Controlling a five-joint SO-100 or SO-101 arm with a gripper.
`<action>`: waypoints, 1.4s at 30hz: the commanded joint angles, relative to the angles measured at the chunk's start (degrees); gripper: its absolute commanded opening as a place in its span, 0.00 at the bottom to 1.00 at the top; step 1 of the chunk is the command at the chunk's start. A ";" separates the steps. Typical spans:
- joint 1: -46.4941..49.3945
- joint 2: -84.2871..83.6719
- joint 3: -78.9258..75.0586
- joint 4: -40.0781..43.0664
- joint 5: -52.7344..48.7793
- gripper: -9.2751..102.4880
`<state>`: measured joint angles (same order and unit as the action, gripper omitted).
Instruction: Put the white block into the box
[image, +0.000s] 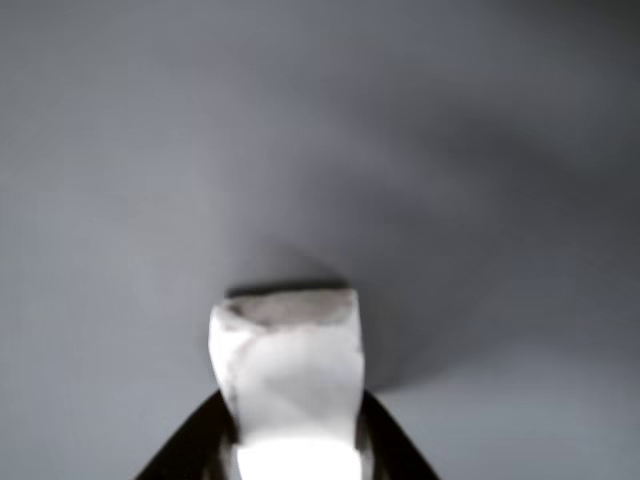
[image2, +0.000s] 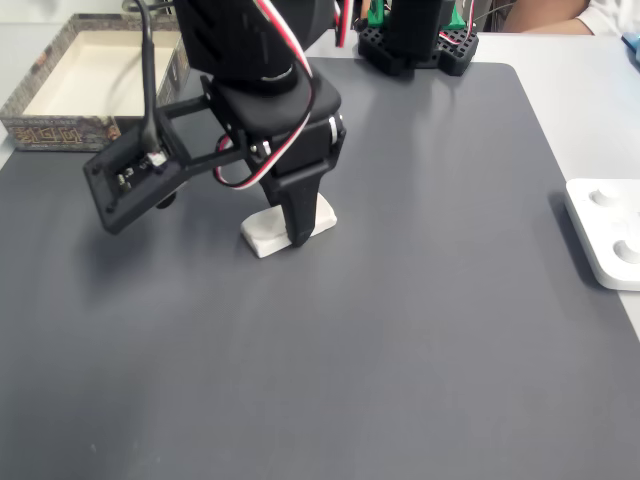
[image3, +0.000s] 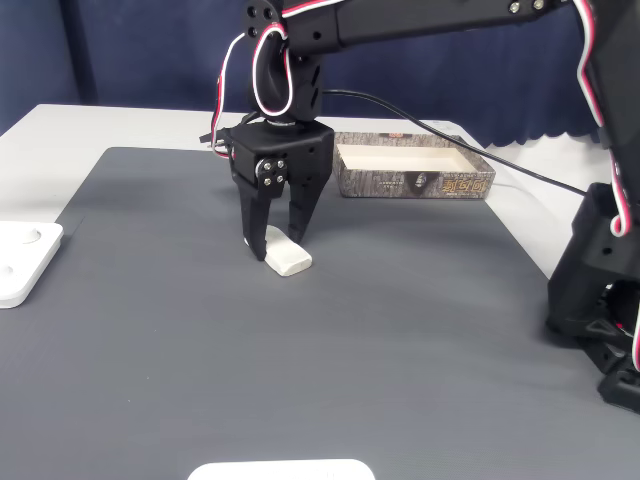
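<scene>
Dark grey mat (image3: 330, 350) covers the tabletop, and on it I have the white block (image3: 287, 256) lying flat, near the middle of the mat in a fixed view. My hand (image3: 273, 243) is down over the block, pointing straight at the mat, its two black fingers (image3: 254, 228) parted a little and standing on either side of the block's far end. The fingers are pressing on the block, not only flanking it. In a fixed view from the other side, one finger (image2: 297, 220) stands in front of the block (image2: 268, 235) and hides its middle, with white showing on both sides of it. In the other view the block (image: 290, 370) rises between two dark finger edges at the bottom, its rough, greyish end face uppermost, with a soft shadow on the grey behind it.

I see the box (image3: 372, 181) well apart from the block, at the mat's far edge behind the hand in a fixed view, and at the upper left corner (image2: 40, 128) in a fixed view. Its cream inside shows nothing in it. A white rounded device (image2: 610, 235) sits at the mat's right edge there.
</scene>
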<state>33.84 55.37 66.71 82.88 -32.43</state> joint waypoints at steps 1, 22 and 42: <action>0.97 10.37 1.67 1.58 0.09 0.07; 5.27 21.09 7.91 6.77 0.18 0.07; 13.97 28.21 12.66 6.59 1.49 0.07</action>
<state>43.33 75.85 79.10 89.12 -32.17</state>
